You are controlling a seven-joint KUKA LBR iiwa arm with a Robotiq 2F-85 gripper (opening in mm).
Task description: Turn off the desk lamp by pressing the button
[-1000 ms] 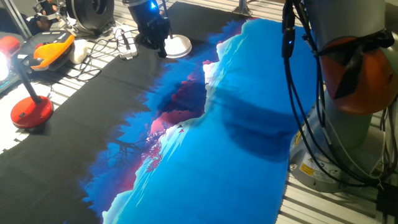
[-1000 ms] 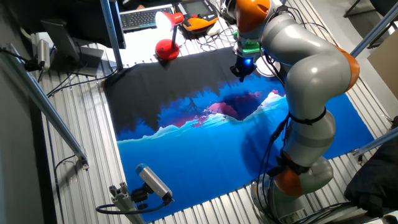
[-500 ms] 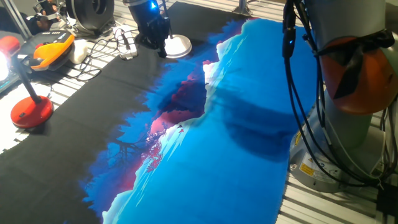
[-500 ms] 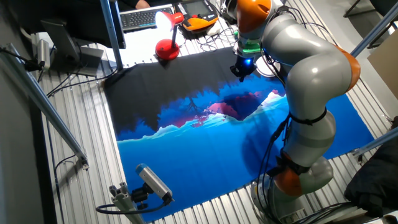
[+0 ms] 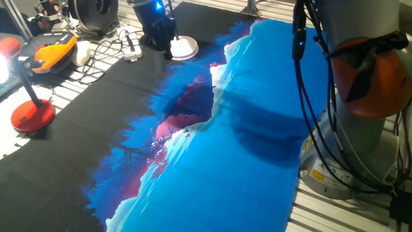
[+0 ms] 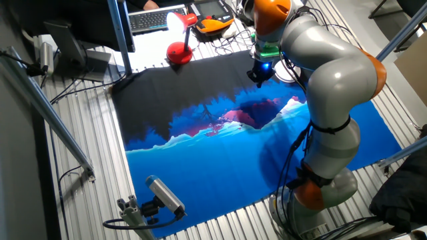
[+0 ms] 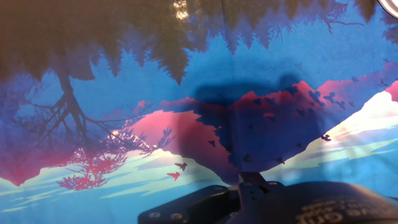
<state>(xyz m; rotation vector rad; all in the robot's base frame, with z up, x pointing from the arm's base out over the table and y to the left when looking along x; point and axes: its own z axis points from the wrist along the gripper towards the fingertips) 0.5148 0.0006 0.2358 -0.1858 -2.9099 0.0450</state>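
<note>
The gripper is shut; in one fixed view the dark hand is seen in front of the near edge of the desk lamp (image 5: 184, 48), whose flat white disc base lies at the far edge of the printed mat (image 5: 244, 154), but the fingertips are lost against the black body. The base is not touched. In the other fixed view the gripper (image 6: 259, 75) is seen under the arm's wrist (image 6: 268, 48), where a green ring and a blue light are lit, and the white base is partly hidden behind it. Only a black part of the hand's body is shown along the bottom of the hand view, above the mountain-and-tree print of the mat (image 7: 124, 93), with a dark shadow cast across it.

Compared with the frames of a second and half a second ago, no shift is seen in arm, hand or lamp.
</note>
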